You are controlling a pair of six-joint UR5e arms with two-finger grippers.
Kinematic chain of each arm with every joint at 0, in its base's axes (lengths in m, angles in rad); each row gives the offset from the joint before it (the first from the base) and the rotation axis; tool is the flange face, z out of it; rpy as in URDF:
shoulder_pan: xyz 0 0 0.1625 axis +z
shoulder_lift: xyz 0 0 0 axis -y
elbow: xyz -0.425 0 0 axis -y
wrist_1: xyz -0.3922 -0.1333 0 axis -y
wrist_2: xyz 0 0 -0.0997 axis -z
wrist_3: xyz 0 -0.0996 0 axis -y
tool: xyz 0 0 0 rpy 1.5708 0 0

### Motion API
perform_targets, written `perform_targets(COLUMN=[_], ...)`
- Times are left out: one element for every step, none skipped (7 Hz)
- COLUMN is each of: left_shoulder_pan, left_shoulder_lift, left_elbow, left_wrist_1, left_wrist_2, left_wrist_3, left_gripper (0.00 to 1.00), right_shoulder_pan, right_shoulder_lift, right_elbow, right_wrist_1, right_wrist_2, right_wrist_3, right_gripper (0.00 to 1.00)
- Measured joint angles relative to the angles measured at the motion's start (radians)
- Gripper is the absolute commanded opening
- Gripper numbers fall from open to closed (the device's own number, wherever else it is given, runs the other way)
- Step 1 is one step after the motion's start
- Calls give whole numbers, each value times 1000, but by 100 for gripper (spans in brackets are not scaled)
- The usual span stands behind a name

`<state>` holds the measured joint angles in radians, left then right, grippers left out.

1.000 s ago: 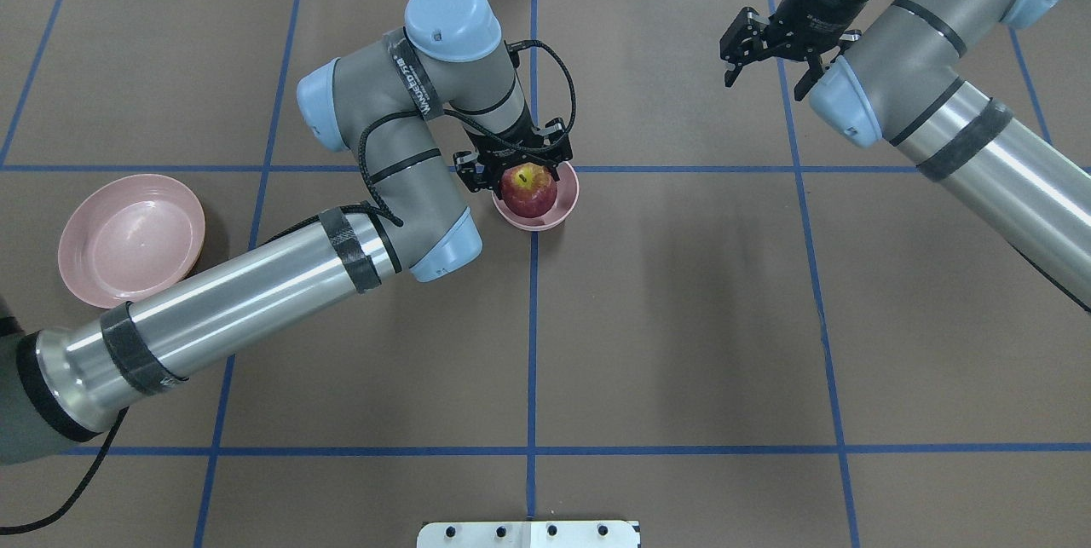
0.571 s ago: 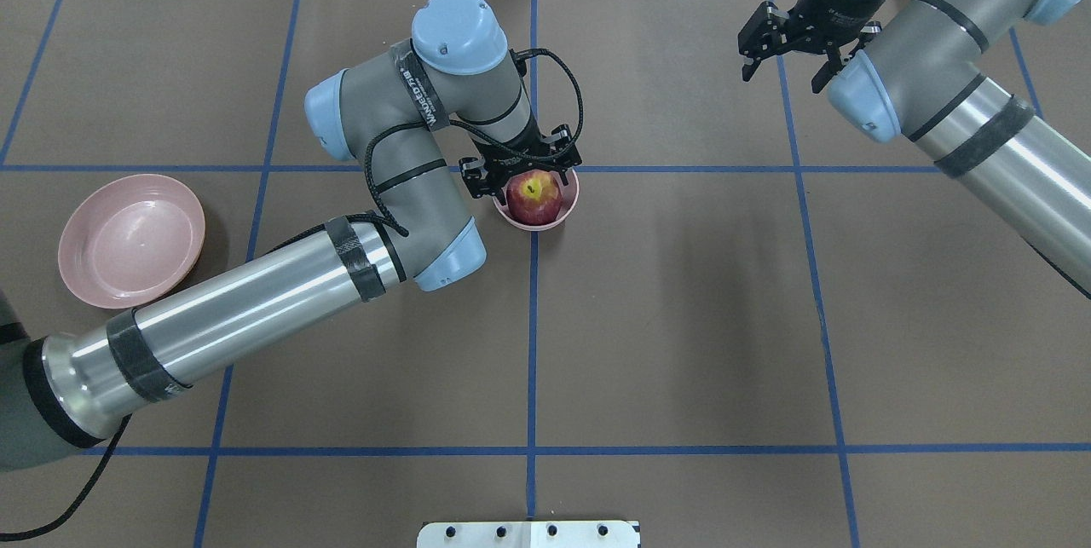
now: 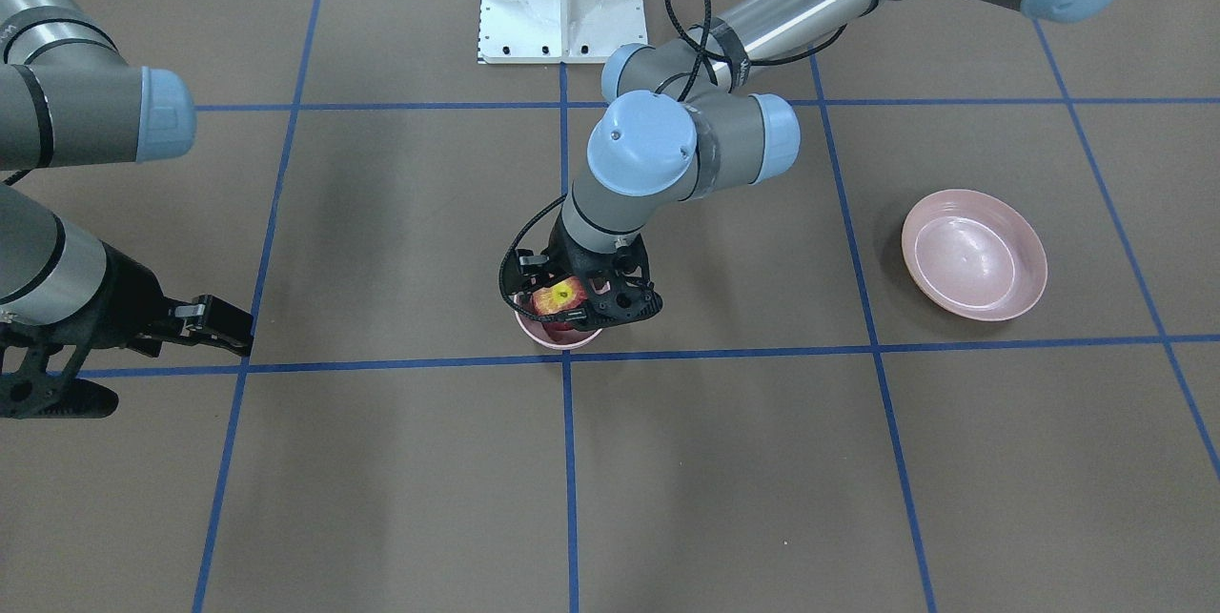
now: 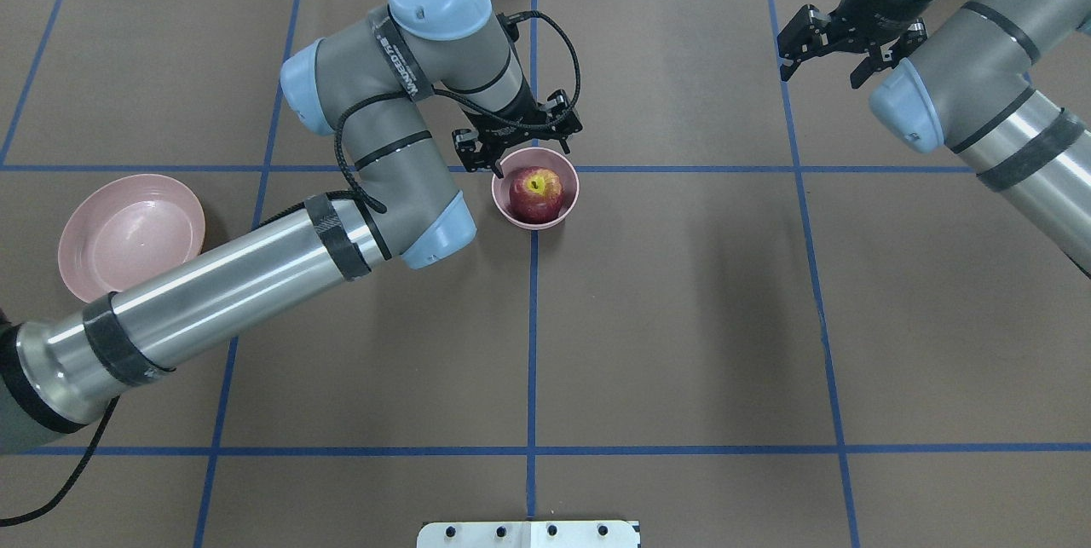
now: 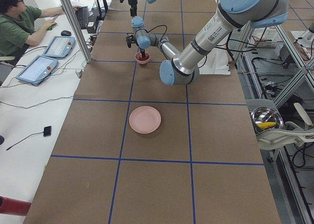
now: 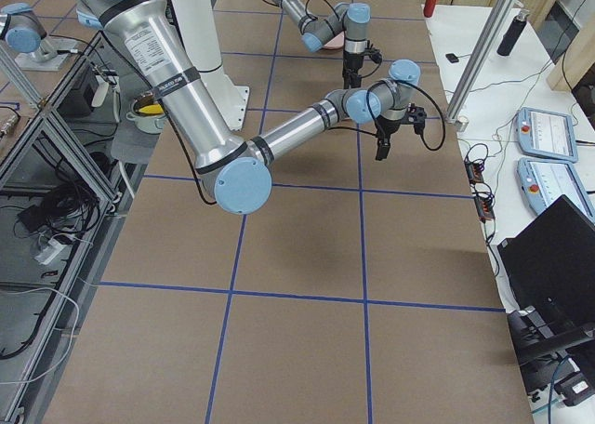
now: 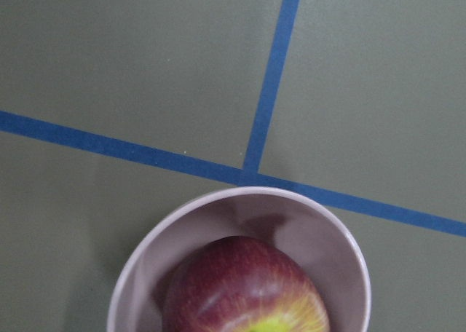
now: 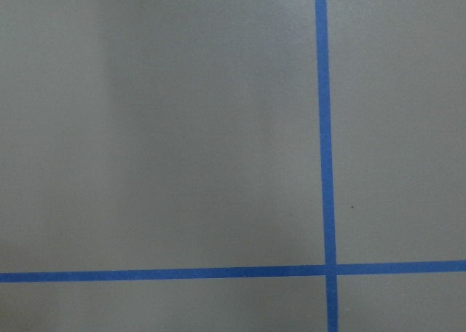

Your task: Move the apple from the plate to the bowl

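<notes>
The dark-red apple [image 4: 535, 193] with a yellow-green stem patch sits in the small deep pink bowl [image 4: 568, 204] at the table's centre. My left gripper [image 4: 522, 152] is open and empty, raised just above the bowl's far rim and clear of the apple. In the front view it [image 3: 583, 296] overlaps the apple [image 3: 556, 298] and bowl [image 3: 558, 338]. The left wrist view looks down on the apple [image 7: 244, 288] in the bowl [image 7: 218, 202]. The wide pink plate [image 4: 128, 239] lies empty at the left. My right gripper [image 4: 825, 64] is open and empty at the far right.
Blue tape lines grid the brown table. A white mount plate [image 4: 528, 533] sits at the near edge. The left arm's elbow [image 4: 430, 233] hangs between plate and bowl. An operator [image 5: 19, 22] sits at a side table with tablets.
My left gripper has let go of the apple and lifted up and away toward the far side; the apple stays in the bowl. My right gripper has moved further right.
</notes>
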<state>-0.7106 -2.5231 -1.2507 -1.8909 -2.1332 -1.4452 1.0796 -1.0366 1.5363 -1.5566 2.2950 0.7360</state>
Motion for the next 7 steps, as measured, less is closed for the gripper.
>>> perform_targets(left_shoulder_pan=[-38, -81, -130, -190, -264, -360, -454], left_shoulder_lift=[39, 112, 221, 344, 448, 541, 623], left_elbow=[-91, -218, -367, -490, -557, -580, -578], left_wrist_1=[82, 179, 259, 307, 328, 336, 340], left_wrist_2=[-4, -3, -3, -9, -36, -94, -141], left_wrist_3=[31, 95, 190, 310, 442, 601, 776], left_gripper=[99, 99, 99, 99, 99, 99, 99], right_shoulder_pan=[1, -1, -4, -1, 11, 38, 77], right_shoulder_lift=[-33, -73, -102, -128, -152, -168, -187], right_elbow=[3, -2, -11, -19, -23, -23, -24], right_wrist_1=[51, 107, 145, 161, 168, 168, 163], right_wrist_2=[-38, -81, -129, -173, -191, -187, -168], right_wrist_3=[-11, -19, -26, -32, -38, -62, -127], right_gripper=[100, 100, 100, 100, 100, 100, 100])
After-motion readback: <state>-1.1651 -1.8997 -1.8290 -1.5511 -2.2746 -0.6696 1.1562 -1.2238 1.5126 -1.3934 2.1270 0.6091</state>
